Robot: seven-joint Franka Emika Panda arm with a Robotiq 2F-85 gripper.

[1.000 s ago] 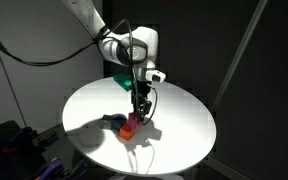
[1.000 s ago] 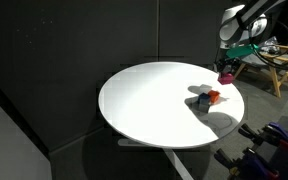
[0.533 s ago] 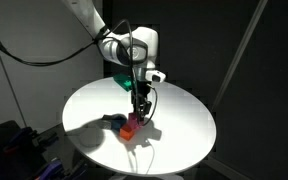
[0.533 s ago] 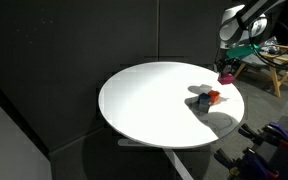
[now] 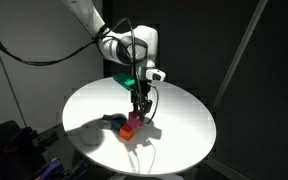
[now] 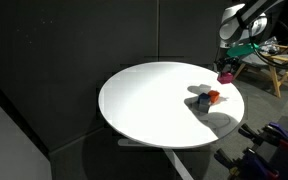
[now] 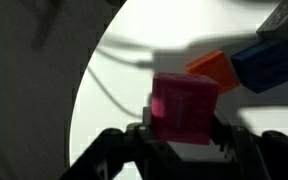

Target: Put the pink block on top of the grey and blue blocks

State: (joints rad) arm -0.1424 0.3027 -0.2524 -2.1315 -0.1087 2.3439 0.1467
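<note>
My gripper (image 7: 184,128) is shut on the pink block (image 7: 184,103), a magenta cube held between the jaws above the round white table. In both exterior views the gripper (image 5: 140,108) (image 6: 226,70) hangs over the table with the pink block (image 6: 225,77) at its tips. The blue block (image 7: 265,62) lies on the table past the pink one, with an orange cube (image 7: 211,69) beside it. A light grey shape (image 7: 284,18) at the top right edge looks like the grey block. The blue block (image 6: 202,102) also shows in an exterior view, close to the orange cube (image 6: 213,97).
The round white table (image 6: 149,100) (image 5: 179,120) stands before dark curtains. A thin cable's shadow lies on its top near the blocks. The cluster of blocks (image 5: 124,125) sits near the table's edge. A wooden frame (image 6: 274,65) stands behind the table.
</note>
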